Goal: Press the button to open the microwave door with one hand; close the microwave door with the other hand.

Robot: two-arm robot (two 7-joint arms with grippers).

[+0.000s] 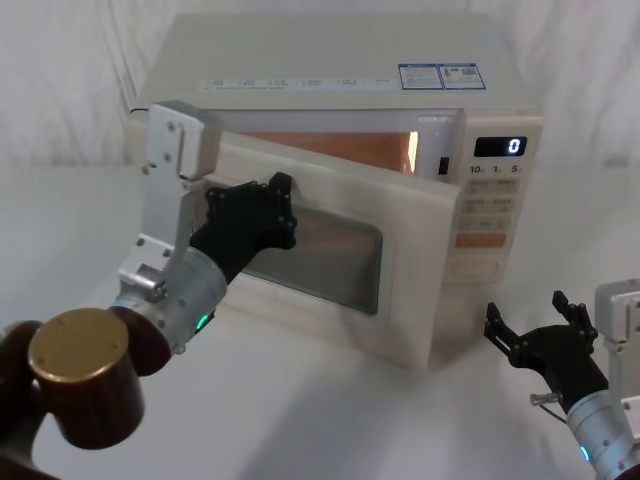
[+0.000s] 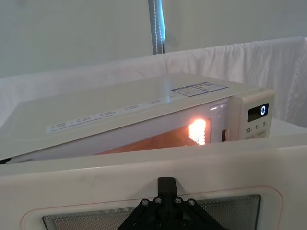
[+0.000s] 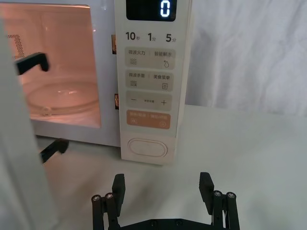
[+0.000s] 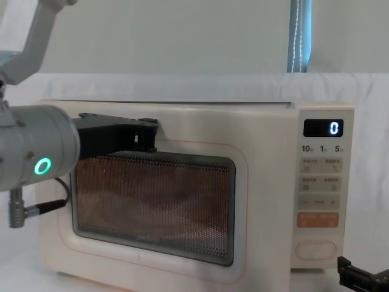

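- Head view: the microwave door (image 1: 330, 255) stands ajar, free edge swung toward the bench's front, so opening looks done and closing remains. The left gripper (image 1: 262, 212) presses its window; I cannot tell its spread.
- Right wrist view: the right gripper (image 3: 163, 188), wide open and empty, faces the button (image 3: 148, 148).
- Chest view: the door's long axis runs sideways.

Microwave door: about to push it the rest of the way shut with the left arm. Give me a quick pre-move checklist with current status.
1. Microwave door off its latch, part open, cavity lit: ok.
2. Left pincer against the door's outer face, over the window: ok.
3. Right pincer open, low in front of the button, not touching it: ok.
4. Right pincer outside the door's closing path: ok.
5. Nothing sticking out of the cavity: ok as far as the right wrist view shows.
6. Door latch hooks intact: ok.
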